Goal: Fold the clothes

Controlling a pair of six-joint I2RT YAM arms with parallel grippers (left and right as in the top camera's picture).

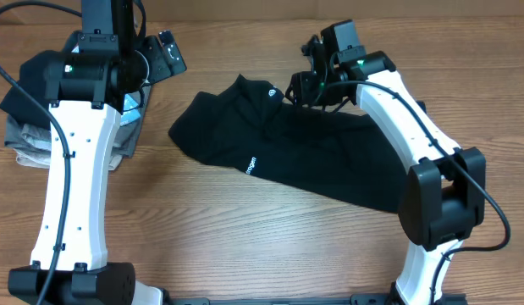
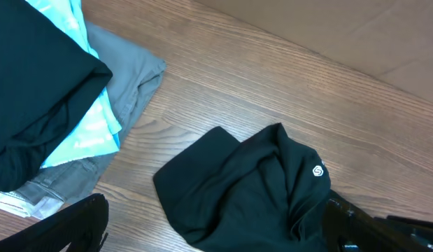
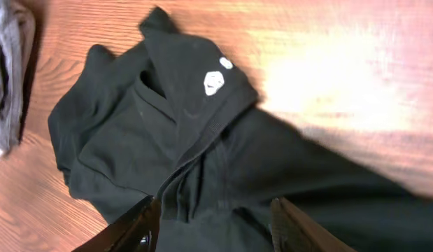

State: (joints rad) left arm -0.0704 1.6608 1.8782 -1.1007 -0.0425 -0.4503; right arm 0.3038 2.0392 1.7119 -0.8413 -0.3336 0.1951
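The black T-shirt [image 1: 312,161] lies crumpled across the middle of the table, with white lettering [image 1: 251,163] and a small neck label [image 1: 270,91]. My right gripper [image 1: 300,85] is open over the shirt's far edge near the collar. In the right wrist view its fingers [image 3: 216,204] hover well above the shirt's fabric [image 3: 202,140] without closing on it. My left gripper [image 1: 164,55] is open and empty, up at the far left. In the left wrist view its fingers [image 2: 216,206] are spread wide above the shirt's left end [image 2: 244,189].
A pile of other garments sits at the far left: folded grey ones [image 1: 24,140] [image 2: 125,77], a light-blue one [image 2: 90,133] and a dark one on top [image 2: 34,84]. Bare wooden table [image 1: 245,246] lies in front of the shirt.
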